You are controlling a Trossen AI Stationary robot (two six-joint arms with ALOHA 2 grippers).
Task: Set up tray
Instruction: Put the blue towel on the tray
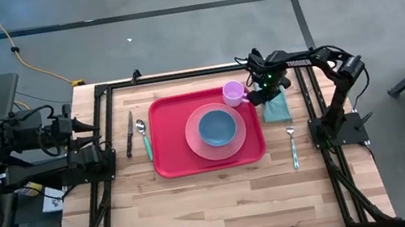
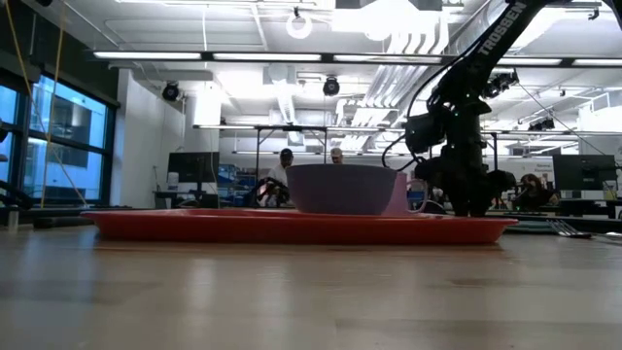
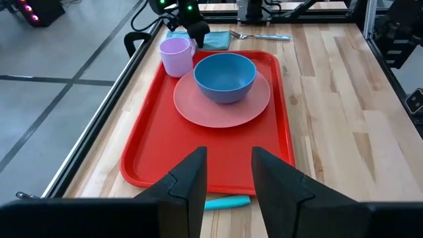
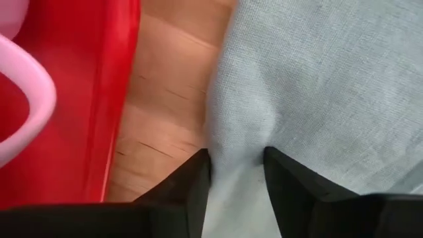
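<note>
— What sits on the wooden worktop (image 1: 224, 200)?
— A round pink plate (image 1: 215, 132) carrying a blue bowl (image 1: 217, 127), with a lilac mug (image 1: 233, 92) just beside the plate's far edge.

— And the cutlery?
— A dark-handled knife (image 1: 129, 134) and a teal-handled spoon (image 1: 144, 137) lie side by side at one end; a fork (image 1: 292, 146) lies at the other, near a pale teal cloth napkin (image 1: 276, 107).

— Anything beyond?
— A yellow cable (image 1: 17, 51) trails across the grey floor (image 1: 174, 36). In the low view, two people (image 2: 285, 167) show in the room, among monitors (image 2: 190, 170) and ceiling lights (image 2: 243, 56).
</note>
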